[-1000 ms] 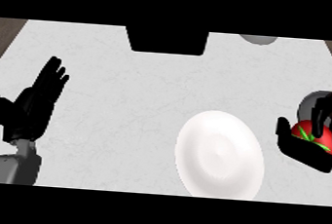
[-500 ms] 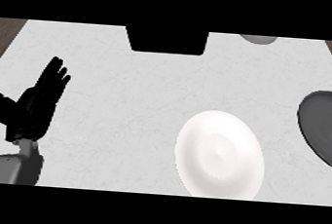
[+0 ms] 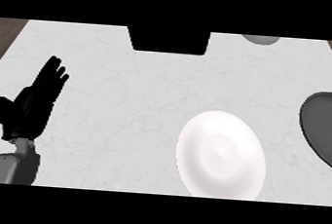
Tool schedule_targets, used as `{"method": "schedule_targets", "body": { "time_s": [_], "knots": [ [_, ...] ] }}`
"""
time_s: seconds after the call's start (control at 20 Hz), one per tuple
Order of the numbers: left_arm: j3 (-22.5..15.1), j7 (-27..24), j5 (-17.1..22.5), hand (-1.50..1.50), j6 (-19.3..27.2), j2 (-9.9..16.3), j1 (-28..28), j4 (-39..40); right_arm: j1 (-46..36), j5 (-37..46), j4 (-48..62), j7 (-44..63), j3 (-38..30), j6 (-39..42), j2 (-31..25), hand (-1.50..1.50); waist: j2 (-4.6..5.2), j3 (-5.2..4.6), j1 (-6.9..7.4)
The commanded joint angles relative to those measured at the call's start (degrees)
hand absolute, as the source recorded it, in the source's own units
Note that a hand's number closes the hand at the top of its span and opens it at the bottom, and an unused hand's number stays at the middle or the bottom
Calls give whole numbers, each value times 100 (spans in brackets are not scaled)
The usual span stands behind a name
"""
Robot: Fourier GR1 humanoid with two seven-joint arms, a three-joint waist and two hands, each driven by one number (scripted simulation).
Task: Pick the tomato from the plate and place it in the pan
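Note:
The white plate (image 3: 220, 157) lies right of the counter's middle with nothing on it. At the right edge the dark grey pan (image 3: 327, 130) is partly cut off, and the part that shows holds nothing. No tomato shows anywhere in the view. My left hand (image 3: 34, 102) rests open at the left with its fingers pointing up, far from both plate and pan. My right hand is out of view.
A black block (image 3: 166, 40) stands at the counter's far edge, with a small grey object (image 3: 260, 39) to its right. Brown floor shows past the counter's left (image 3: 1, 39) and right far corners.
One second ago my right hand held the red tomato over the pan. Hand and tomato have since left the view; the pan now shows bare. The left hand has barely moved.

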Motion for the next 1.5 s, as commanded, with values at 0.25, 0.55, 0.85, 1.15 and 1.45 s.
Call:
{"method": "schedule_targets", "body": {
  "time_s": [0.25,0.55,0.85,1.15,1.45],
  "knots": [
    [-271,320,-229,0,305,-278,-84,-364,-1125,246,3299,-1786,119,-1271,79,150,14,4,96],
    [-138,228,-188,0,180,-133,-216,-212,-1323,57,4682,-1399,-370,-1276,-9,-150,36,11,130],
    [41,34,-31,0,7,-85,-287,123,-1729,-165,5991,-2345,-519,-863,-381,-150,46,13,114],
    [-150,118,-245,0,136,-194,98,-171,-1707,-1205,5797,-3246,-1329,-553,-483,-150,-6,7,7],
    [30,168,-68,0,-28,-42,-51,-13,-1414,-2296,6121,-3739,-2297,652,-1040,-150,-4,10,-74]
  ]
}}
